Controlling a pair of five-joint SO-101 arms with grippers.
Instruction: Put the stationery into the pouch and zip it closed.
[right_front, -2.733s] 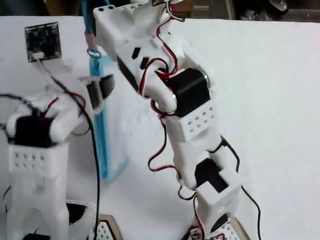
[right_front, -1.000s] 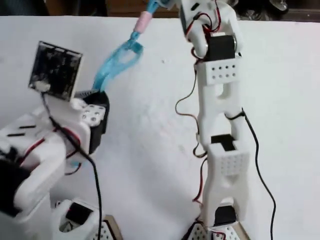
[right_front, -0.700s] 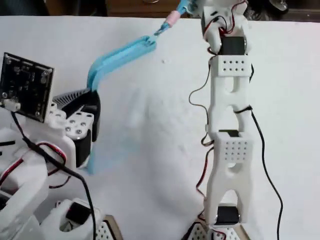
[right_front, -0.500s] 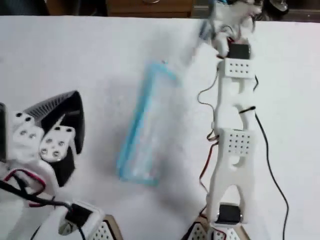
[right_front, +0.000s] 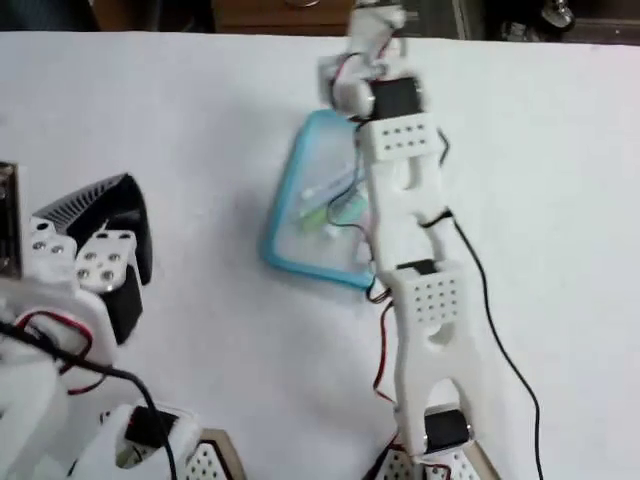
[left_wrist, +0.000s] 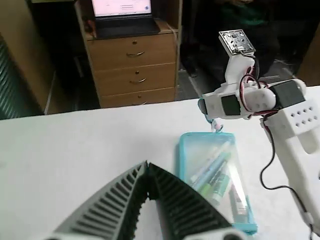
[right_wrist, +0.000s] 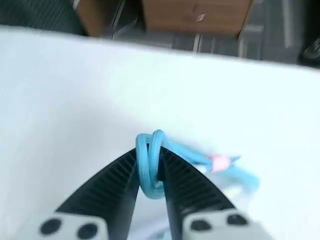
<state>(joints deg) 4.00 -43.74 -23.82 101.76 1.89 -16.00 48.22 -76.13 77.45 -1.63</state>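
We find the pouch (right_front: 298, 205) lying flat on the white bench (right_front: 140, 100). It sits between the two arms, nearer the right arm (right_front: 425, 300), which crosses over one long edge of it. Through its clear face we see the stationery (left_wrist: 214, 172), pens laid lengthwise inside. The right hand (right_wrist: 150, 154) is clenched on the blue pull loop (right_wrist: 149, 187) at the pouch's far end. The loop is pinched between both black fingers, and a pink bead (right_wrist: 218, 162) sits on the cord beyond it. The left hand (left_wrist: 147, 169) is clenched on nothing, its ribbed fingers (left_wrist: 172, 200) meeting at the tips, well apart from the pouch. We cannot tell whether the pouch is fully closed.
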